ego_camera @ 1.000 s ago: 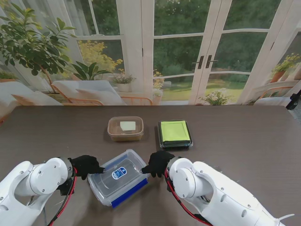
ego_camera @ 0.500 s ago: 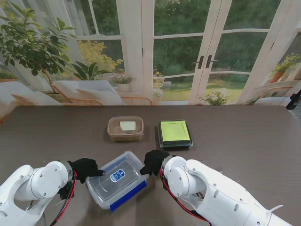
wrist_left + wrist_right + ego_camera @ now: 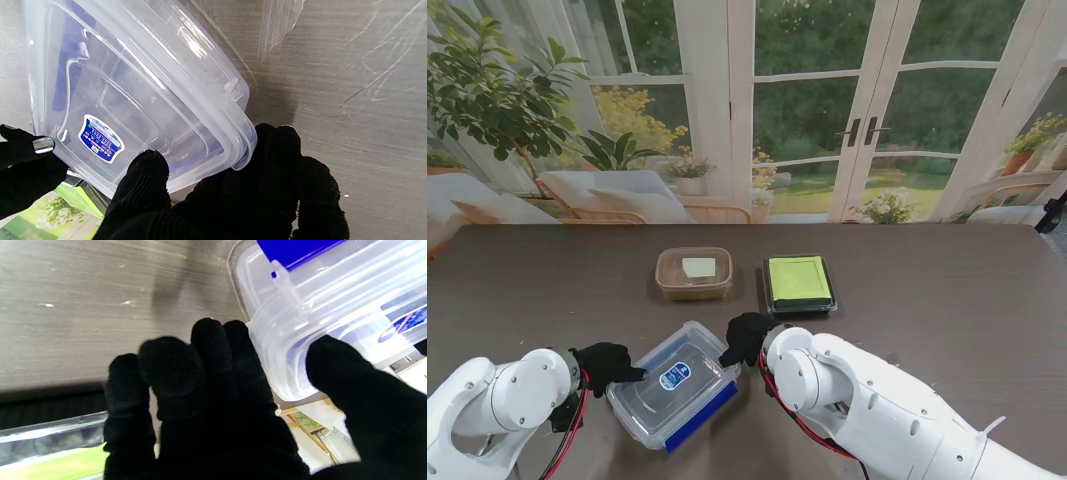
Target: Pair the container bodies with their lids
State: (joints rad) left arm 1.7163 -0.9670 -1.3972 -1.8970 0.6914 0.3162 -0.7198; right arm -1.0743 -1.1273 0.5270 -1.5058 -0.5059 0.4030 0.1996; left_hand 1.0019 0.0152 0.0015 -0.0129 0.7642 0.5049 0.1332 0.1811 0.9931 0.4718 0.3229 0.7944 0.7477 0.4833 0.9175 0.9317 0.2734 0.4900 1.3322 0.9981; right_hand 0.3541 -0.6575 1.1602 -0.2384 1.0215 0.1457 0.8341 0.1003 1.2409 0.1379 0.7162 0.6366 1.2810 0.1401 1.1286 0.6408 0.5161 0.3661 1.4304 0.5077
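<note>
stand view: clear rectangular plastic container with blue label and blue edge (image 3: pixel 674 383) sits near desk's near edge, held between both black-gloved hands. left hand (image 3: pixel 607 364) grips its left end, right hand (image 3: pixel 745 338) its right corner. brown tub with clear lid (image 3: pixel 694 273) and black tray with green lid (image 3: pixel 798 283) sit mid-desk, farther from me.

left wrist view: fingers (image 3: pixel 146 180) clamp container rim (image 3: pixel 233 133).

right wrist view: thumb and fingers (image 3: pixel 213 350) pinch container corner (image 3: pixel 283 373).
</note>
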